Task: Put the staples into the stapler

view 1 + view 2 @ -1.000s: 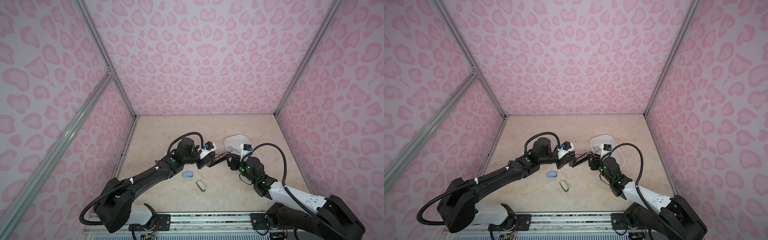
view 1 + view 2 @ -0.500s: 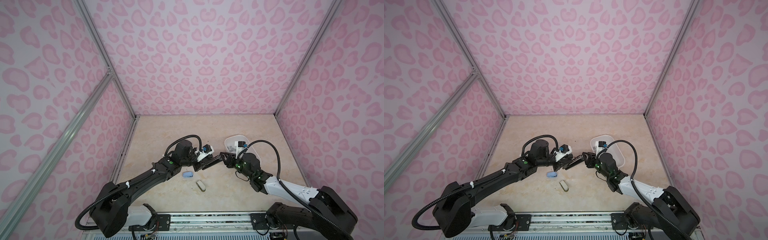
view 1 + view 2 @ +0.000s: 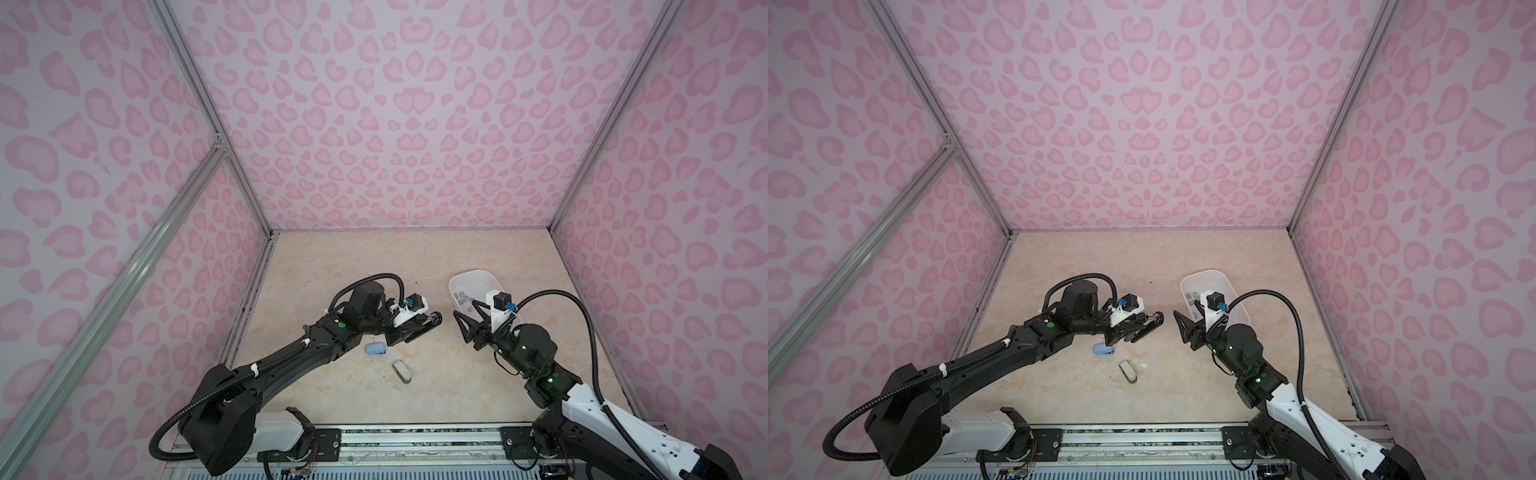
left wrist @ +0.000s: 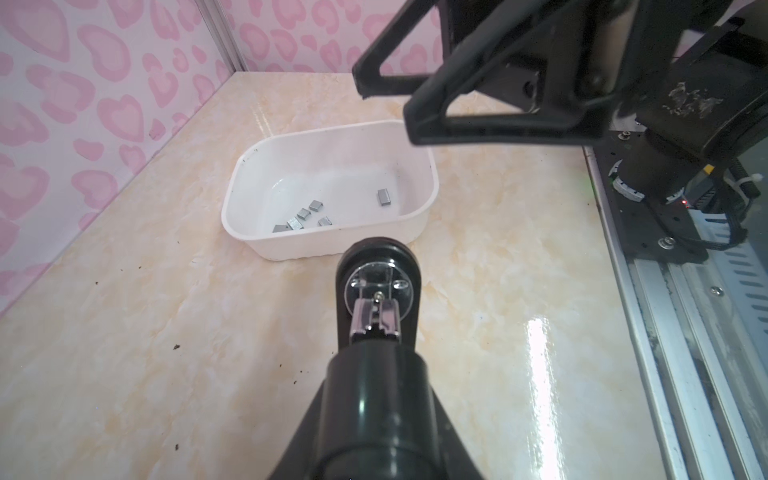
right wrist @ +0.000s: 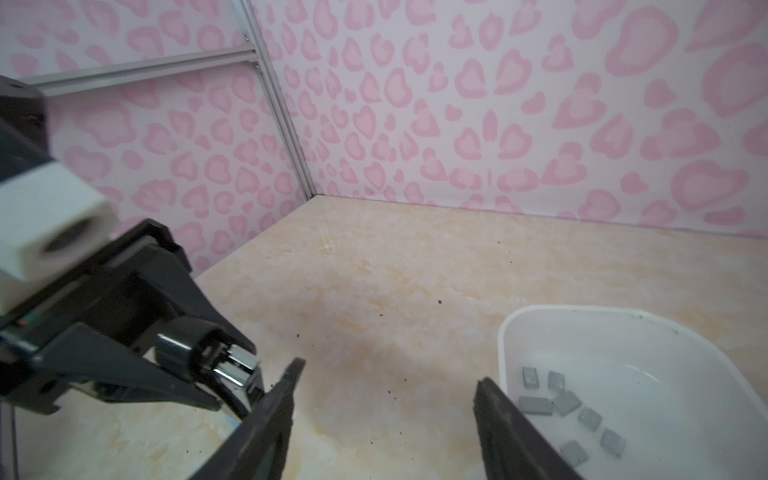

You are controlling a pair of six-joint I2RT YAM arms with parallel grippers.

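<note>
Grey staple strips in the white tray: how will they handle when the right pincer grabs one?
The flat grey metal staple strips lie flush on the white plastic tray floor, so they will probably slide rather than lift. They look rigid and light, unlikely to roll. The open right pincer looks wide beside them, so a grip may be fiddly.

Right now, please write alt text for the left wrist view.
The left gripper holds a black stapler, its metal channel exposed, above a marble table. Beyond it sits a white tray of grey staples; the open right gripper hangs nearby.

Black arms (image 3: 291, 356), ribbed black cables (image 3: 590, 332)
</note>
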